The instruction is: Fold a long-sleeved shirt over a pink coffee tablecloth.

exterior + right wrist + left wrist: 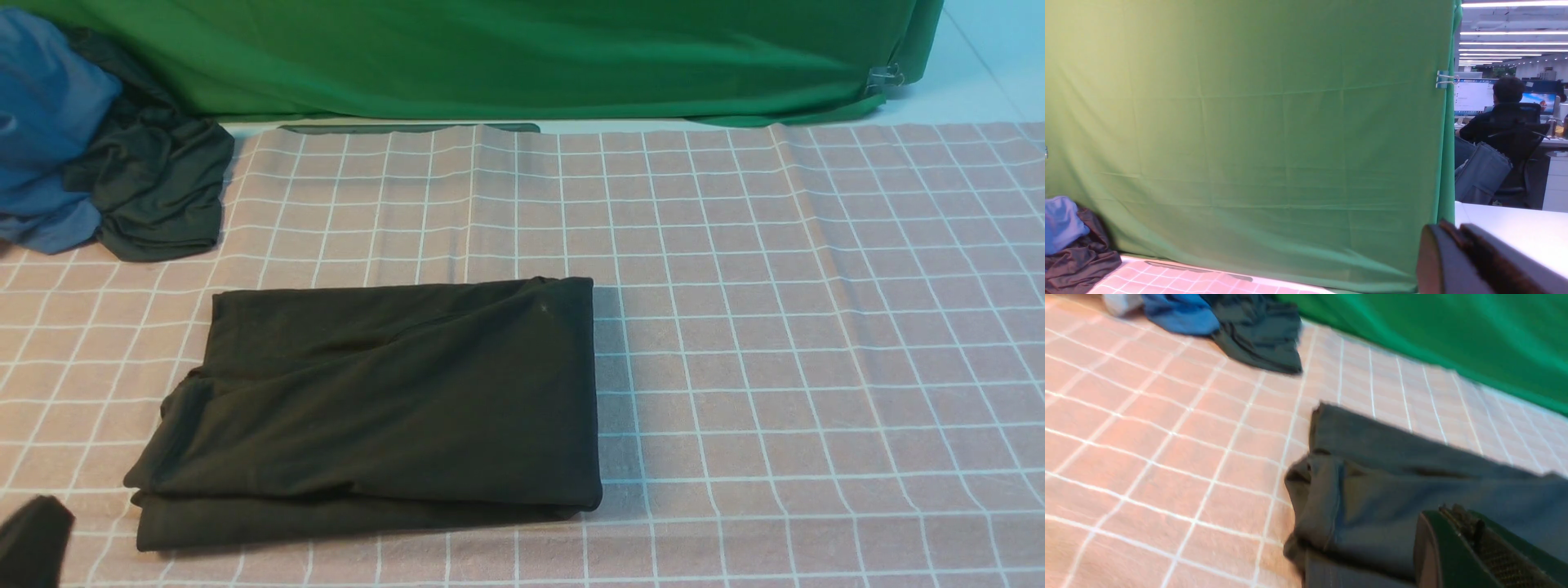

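Dark fabric of the long-sleeved shirt [384, 408] lies folded into a flat rectangle on the pink coffee tablecloth [816, 327], near the surface's front edge and left of its middle. At the front left corner, the left gripper [33, 541] shows as a dark shape just beside the shirt's near left corner, its fingers together and holding nothing. The right gripper [1478, 261] is raised clear of the cloth and faces the backdrop; its fingers are nearly together. Toward the far left corner sits a bunched dark garment [155, 192] with blue cloth [45, 131]. Beyond the far edge hangs green fabric [522, 57].
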Robot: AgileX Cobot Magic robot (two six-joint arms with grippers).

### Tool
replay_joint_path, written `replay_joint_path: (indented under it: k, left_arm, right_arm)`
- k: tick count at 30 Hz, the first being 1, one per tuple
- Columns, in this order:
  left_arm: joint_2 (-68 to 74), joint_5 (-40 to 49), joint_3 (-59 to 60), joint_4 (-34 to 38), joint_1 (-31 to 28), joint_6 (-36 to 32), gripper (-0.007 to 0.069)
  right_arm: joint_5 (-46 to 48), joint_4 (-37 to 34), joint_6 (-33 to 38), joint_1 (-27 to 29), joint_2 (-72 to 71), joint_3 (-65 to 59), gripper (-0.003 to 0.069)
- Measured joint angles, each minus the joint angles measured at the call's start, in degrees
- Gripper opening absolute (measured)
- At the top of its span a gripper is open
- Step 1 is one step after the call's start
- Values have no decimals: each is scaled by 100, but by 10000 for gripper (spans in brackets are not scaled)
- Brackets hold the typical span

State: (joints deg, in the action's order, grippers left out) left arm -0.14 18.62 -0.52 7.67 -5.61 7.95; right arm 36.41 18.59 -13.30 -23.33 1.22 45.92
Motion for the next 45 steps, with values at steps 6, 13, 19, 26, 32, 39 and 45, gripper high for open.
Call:
replay_joint_path:
  k: [6,13,19,26,32,39,45]
  left_arm:
    - [0,-420,90,-76,334,-65,14]
    - [0,-541,90,-90,342,-83,14]
    - [0,-560,90,-90,342,-112,14]
    - [0,-560,90,-97,342,-90,14]
    - [0,-560,90,-107,342,-76,15]
    - [0,-560,90,-149,342,-71,15]
    - [0,-560,90,-292,342,-71,15]
  right_arm:
    - [0,0,0,0,0,0,92]
    - [0,4,0,0,0,0,107]
    - [0,4,0,0,0,0,118]
    - [0,4,0,0,0,0,136]
    - [1,4,0,0,0,0,150]
    - [1,4,0,0,0,0,167]
    - [1,4,0,0,0,0,183]
